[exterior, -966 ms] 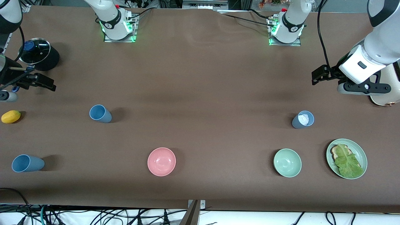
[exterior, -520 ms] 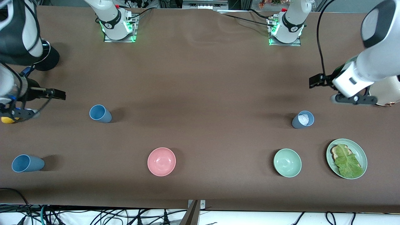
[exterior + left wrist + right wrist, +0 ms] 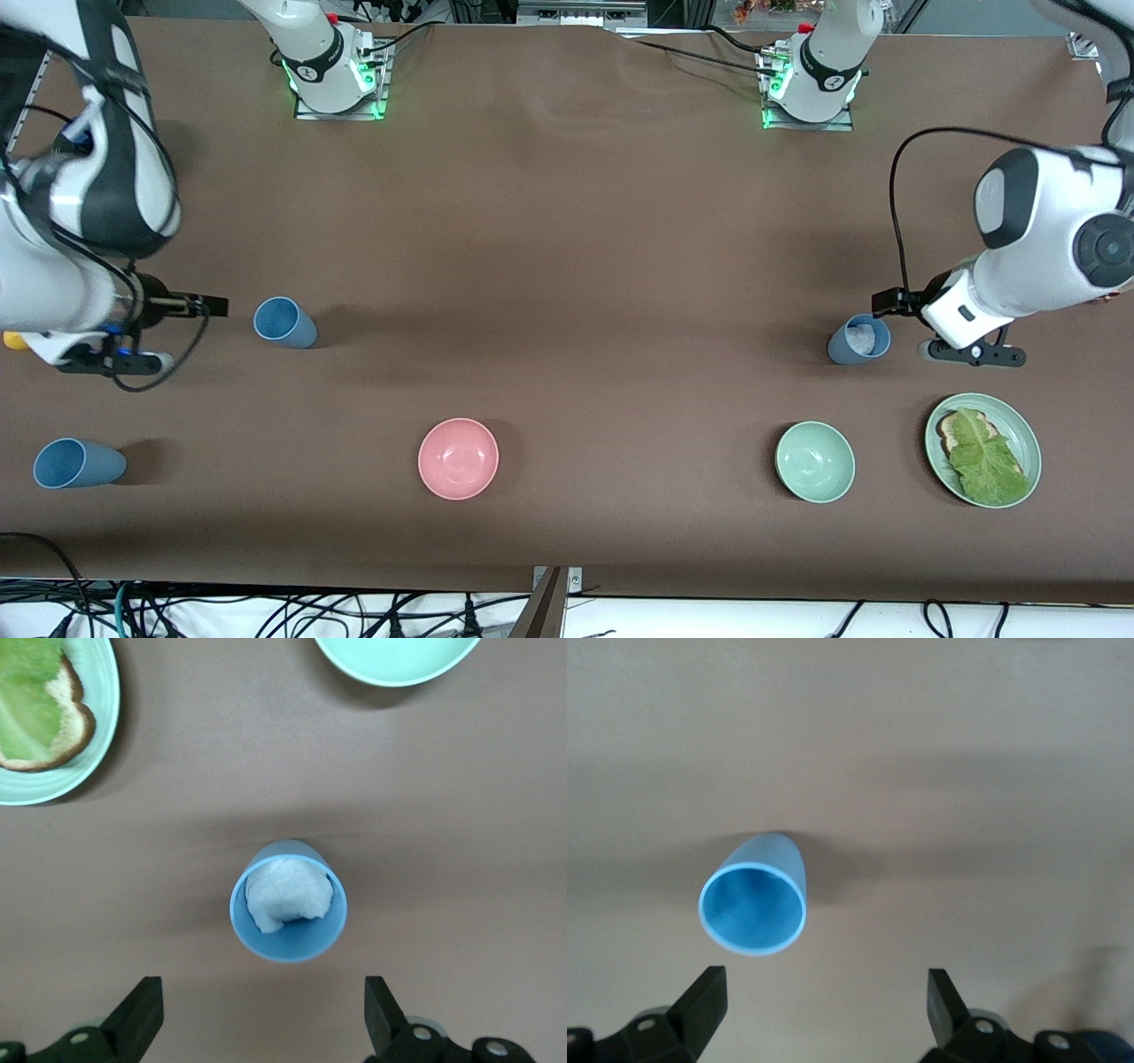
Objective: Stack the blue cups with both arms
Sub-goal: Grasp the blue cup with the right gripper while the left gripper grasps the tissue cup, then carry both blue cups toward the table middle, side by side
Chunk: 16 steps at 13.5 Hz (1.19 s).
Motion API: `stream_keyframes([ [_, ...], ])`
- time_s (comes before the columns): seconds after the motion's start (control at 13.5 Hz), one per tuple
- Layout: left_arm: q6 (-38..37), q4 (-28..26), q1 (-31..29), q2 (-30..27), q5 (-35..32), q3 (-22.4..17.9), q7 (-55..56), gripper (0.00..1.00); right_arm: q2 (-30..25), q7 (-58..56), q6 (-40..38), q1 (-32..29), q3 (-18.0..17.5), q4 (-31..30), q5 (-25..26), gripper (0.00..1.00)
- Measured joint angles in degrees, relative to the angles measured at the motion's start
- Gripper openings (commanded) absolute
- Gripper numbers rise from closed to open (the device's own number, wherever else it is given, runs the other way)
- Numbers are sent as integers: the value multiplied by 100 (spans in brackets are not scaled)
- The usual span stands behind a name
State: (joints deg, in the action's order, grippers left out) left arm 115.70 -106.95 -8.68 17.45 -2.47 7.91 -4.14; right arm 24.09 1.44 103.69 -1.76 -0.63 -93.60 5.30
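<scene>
Cups first: the left tool (image 3: 257, 1023), spread wide, hangs beside a blue cup (image 3: 858, 339) with a white wad (image 3: 287, 895) in it; the right tool (image 3: 819, 1014), equally wide, is near an empty blue cup (image 3: 283, 322). A third cup (image 3: 76, 463) lies nearer the camera on the bench (image 3: 567, 266). Both tools have dropped lower since a second ago.

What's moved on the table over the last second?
Both arms swung in toward cups. The left claw, open, came to the blue cup holding a white wad; the right claw, open, came to the empty blue cup. Nothing is gripped. Cups, bowls and plate stayed put.
</scene>
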Motion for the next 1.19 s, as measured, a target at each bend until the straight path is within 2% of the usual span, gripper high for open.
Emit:
stream_keyframes([
  [0.15, 667, -225, -108, 224, -270, -3, -1, 99, 98, 0, 614, 0, -1, -424, 0, 100],
  [0.22, 989, -364, -182, 320, -372, -4, -1, 94, 97, 0, 815, -1, -1, -602, 0, 100],
  [0.37, 1243, -539, -258, 434, -409, -2, -32, 73, 95, 0, 985, -1, -1, -803, 0, 100],
  [0.45, 1254, -571, -258, 448, -411, 9, -41, 66, 94, 0, 1041, -1, -2, -862, 0, 100],
  [0.52, 1255, -598, -257, 466, -411, 27, -42, 46, 93, 0, 1104, -1, -2, -930, 0, 100],
  [0.59, 1257, -620, -255, 512, -411, 40, -42, 21, 93, 0, 1211, -1, -2, -1024, 0, 100],
  [0.67, 1284, -636, -257, 592, -411, 41, -42, 6, 93, 0, 1322, -1, -2, -1137, 0, 100],
  [0.74, 1349, -642, -266, 688, -411, 39, -42, 0, 93, 0, 1437, -1, -2, -1251, 0, 100],
  [0.82, 1401, -642, -278, 756, -411, 37, -42, 0, 94, 0, 1527, -1, -2, -1344, 0, 96],
  [0.97, 1429, -638, -279, 783, -411, 49, -44, 0, 95, 8, 1606, -1, -2, -1473, -9, 25],
  [1.04, 1426, -619, -273, 773, -412, 90, -44, 0, 95, 10, 1612, -1, -2, -1512, -19, 4],
  [1.19, 1282, -505, -269, 755, -412, 292, -38, 0, 96, 14, 1612, -1, -2, -1542, -129, 0],
])
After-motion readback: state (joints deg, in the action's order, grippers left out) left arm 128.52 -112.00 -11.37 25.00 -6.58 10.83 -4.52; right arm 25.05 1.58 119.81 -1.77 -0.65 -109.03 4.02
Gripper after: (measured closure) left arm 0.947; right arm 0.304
